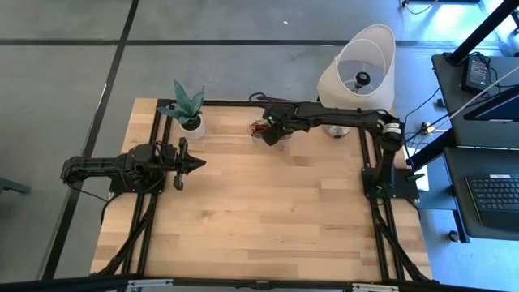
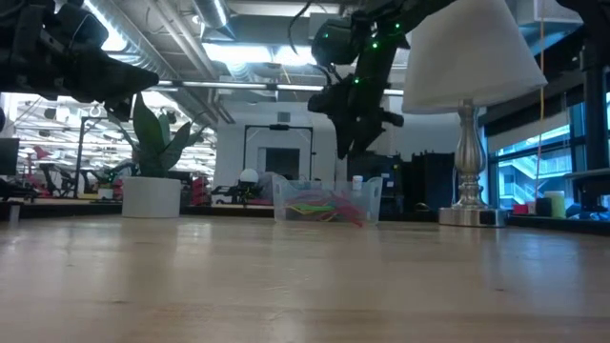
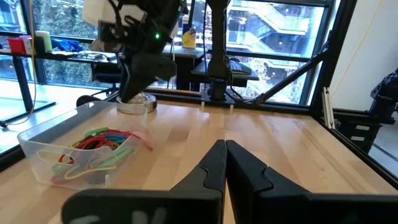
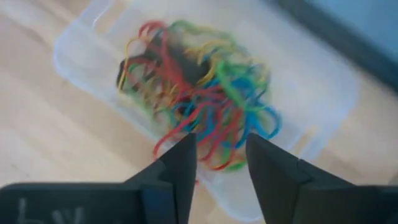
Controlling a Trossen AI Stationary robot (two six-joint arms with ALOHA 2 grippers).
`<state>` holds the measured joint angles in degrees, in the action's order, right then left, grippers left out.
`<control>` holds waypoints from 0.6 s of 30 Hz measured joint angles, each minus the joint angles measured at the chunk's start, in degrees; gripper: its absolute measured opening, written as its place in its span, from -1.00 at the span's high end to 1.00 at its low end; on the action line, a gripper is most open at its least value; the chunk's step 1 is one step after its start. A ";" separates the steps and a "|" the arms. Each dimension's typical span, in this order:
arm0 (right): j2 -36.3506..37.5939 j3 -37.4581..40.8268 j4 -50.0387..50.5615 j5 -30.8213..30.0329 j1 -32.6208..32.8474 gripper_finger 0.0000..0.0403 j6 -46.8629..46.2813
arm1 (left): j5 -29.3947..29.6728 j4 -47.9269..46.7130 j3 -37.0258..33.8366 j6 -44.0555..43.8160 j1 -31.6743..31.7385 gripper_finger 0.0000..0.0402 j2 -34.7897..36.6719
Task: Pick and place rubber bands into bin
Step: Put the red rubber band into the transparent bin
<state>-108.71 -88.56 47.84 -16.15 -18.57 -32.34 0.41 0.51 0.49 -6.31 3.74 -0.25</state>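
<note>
Your right claw [image 4: 221, 165] is hanging open and empty over the bin [image 4: 311, 87] at the desk's [image 1: 268, 219] twelve o'clock edge.

You are seeing its fingers [image 4: 180, 162] spread apart, gripping nothing, directly above the rubber bands [image 4: 199, 93], which are lying tangled in red, green, blue and yellow inside the clear bin, one red loop spilling over its rim. The bin is sitting between the white plant pot [image 1: 192, 126] at eleven o'clock and the lamp [image 1: 357, 69] at one o'clock. Your left claw [image 1: 191, 163] is waiting at nine o'clock, fingers pressed together and holding nothing.
</note>
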 joint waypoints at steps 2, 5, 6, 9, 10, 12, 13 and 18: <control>0.66 -0.03 -0.19 -2.79 0.02 0.26 1.24 | 0.02 0.00 0.00 0.00 0.00 0.97 0.00; 1.02 -0.03 -0.25 -5.96 -0.02 0.20 2.38 | 0.00 0.00 0.00 0.00 0.00 0.97 0.00; 1.09 -0.03 -0.31 -6.58 -0.02 0.19 2.80 | 0.01 0.00 0.00 0.00 0.00 0.97 0.00; 1.14 -0.03 -0.36 -6.55 -0.02 0.18 4.50 | 0.00 0.00 0.00 0.00 0.01 0.97 0.00; 1.14 -0.03 -0.16 -6.15 0.08 0.18 4.62 | 0.02 0.00 0.00 0.00 0.01 0.97 0.00; 1.14 -0.03 -0.17 -3.50 0.62 0.18 4.54 | 0.01 0.00 0.00 0.00 -0.01 0.97 0.00; 1.14 -0.03 -0.27 -1.51 0.96 0.18 4.50 | 0.00 0.00 0.00 0.00 -0.01 0.97 0.00; 0.61 -0.05 -0.42 1.85 2.71 0.18 5.69 | 0.02 0.00 0.00 0.00 -0.01 0.97 0.00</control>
<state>-108.10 -88.62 47.43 -14.30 -15.86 -26.64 0.43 0.51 0.49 -6.31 3.73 -0.25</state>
